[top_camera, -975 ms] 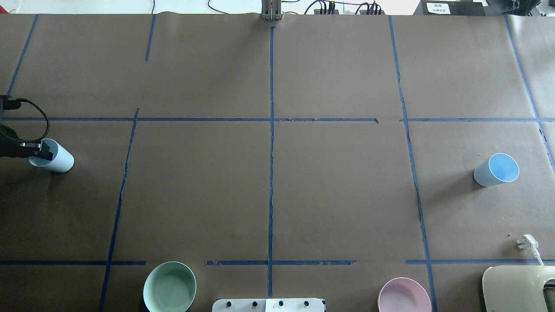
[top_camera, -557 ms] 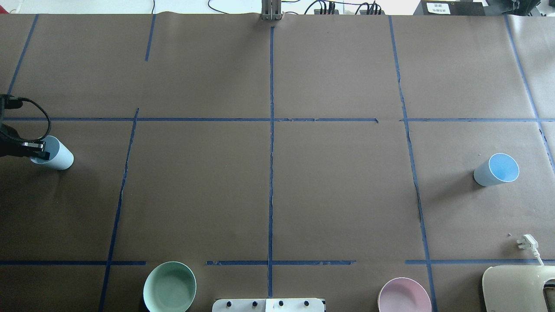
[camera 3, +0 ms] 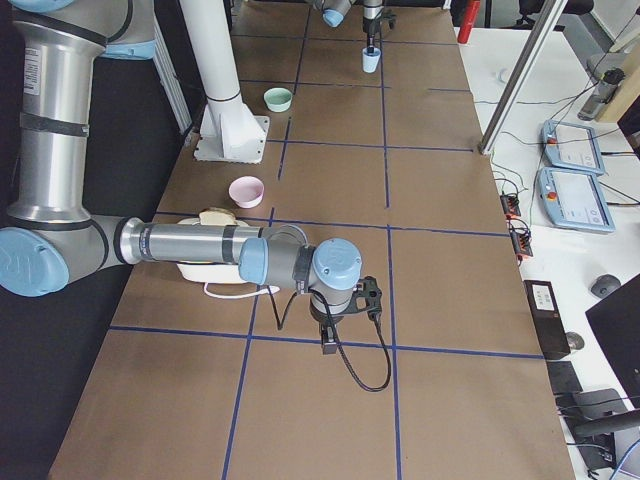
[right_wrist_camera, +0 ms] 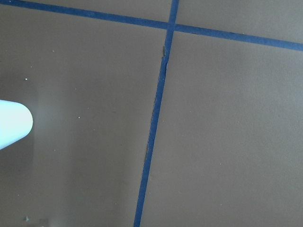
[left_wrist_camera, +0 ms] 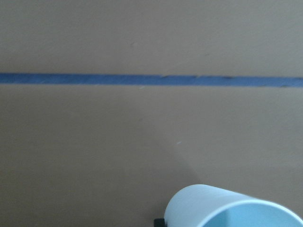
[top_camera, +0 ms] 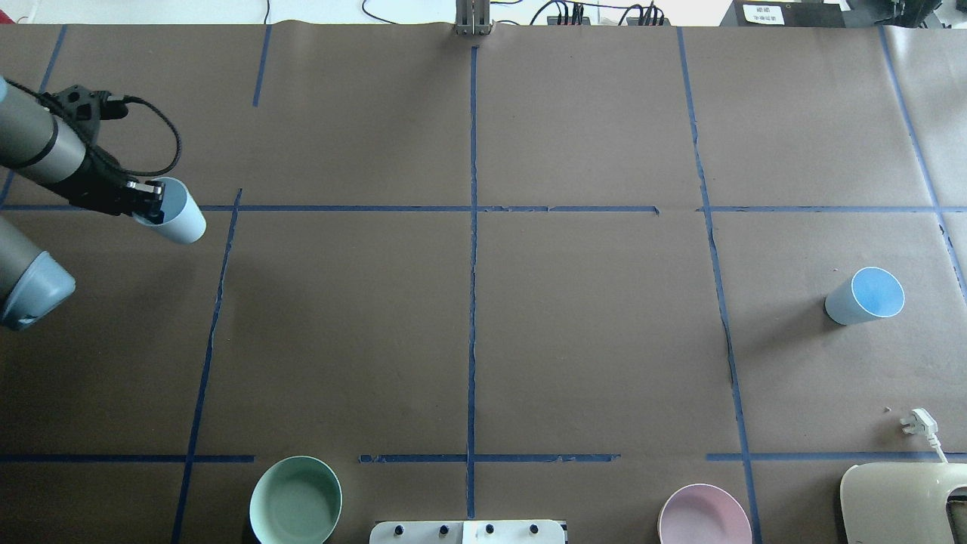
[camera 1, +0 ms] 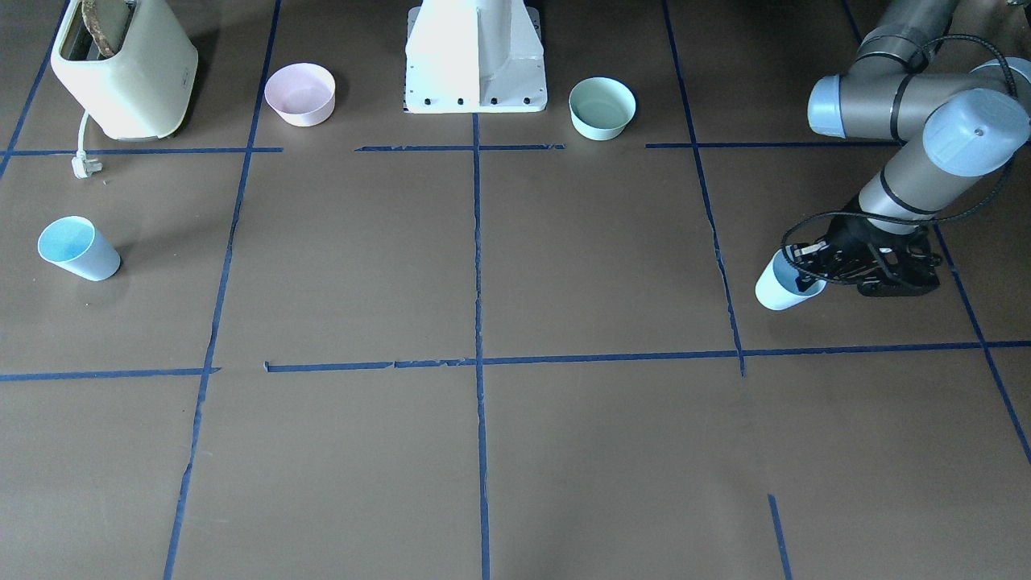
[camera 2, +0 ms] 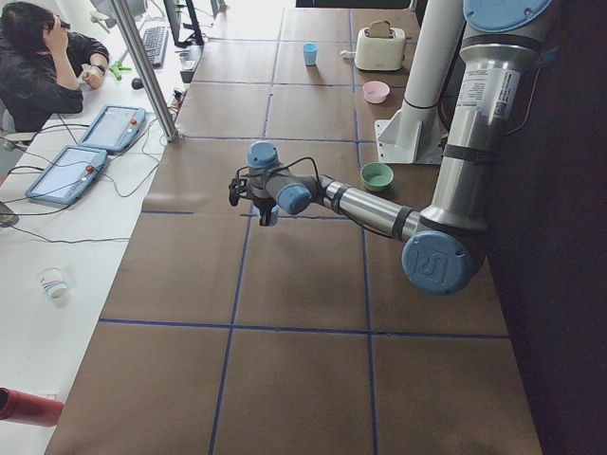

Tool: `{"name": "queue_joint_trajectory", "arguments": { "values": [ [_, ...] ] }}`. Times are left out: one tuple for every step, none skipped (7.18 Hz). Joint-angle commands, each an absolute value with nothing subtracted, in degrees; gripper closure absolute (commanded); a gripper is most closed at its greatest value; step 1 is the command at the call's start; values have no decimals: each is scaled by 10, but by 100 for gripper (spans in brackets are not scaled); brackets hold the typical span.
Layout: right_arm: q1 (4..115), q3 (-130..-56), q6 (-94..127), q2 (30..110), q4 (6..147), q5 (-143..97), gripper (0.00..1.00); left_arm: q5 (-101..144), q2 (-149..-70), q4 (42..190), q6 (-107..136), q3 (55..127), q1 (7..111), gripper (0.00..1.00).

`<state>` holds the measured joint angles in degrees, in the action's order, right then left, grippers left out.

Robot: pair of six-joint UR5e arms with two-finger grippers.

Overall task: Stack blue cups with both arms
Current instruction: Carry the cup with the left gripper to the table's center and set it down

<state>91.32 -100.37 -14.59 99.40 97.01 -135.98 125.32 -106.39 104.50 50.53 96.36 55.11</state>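
Observation:
My left gripper (top_camera: 151, 202) is shut on the rim of one blue cup (top_camera: 180, 221), left of the table's middle. In the front view this gripper (camera 1: 804, 272) grips the cup (camera 1: 777, 292) at its top edge. The cup's rim shows at the bottom of the left wrist view (left_wrist_camera: 227, 208). The other blue cup (top_camera: 865, 296) stands upright and alone at the far right, but at the far left in the front view (camera 1: 78, 248). My right gripper (camera 3: 330, 338) shows only in the exterior right view, low over the table; I cannot tell if it is open.
A mint-green bowl (top_camera: 295, 500) and a pink bowl (top_camera: 704, 516) sit beside the white pedestal (camera 1: 475, 56). A cream toaster (camera 1: 125, 68) with a loose plug (top_camera: 918, 423) is at the right near corner. An operator (camera 2: 38, 57) sits beyond the far edge.
My left arm has carried the blue cup from the table's left edge away from the robot and toward the middle. The other cup has not moved.

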Motion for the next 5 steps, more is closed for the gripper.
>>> {"name": "queue_joint_trajectory", "arguments": {
  "values": [
    [913,-1004,-145,994,969,-1366,0,1226,-1197,970,622,957,483,100],
    [913,-1004,-146,994,969,-1366,0,1186,-1246,969,675,945,433,100],
    [913,-1004,-145,994,969,-1365,0,1149,-1301,970,722,904,399,100],
    [913,-1004,-145,994,969,-1365,0,1090,-1329,973,731,877,339,100],
    [913,-1004,-145,994,969,-1365,0,1060,-1335,977,743,876,312,100]
  ]
}}
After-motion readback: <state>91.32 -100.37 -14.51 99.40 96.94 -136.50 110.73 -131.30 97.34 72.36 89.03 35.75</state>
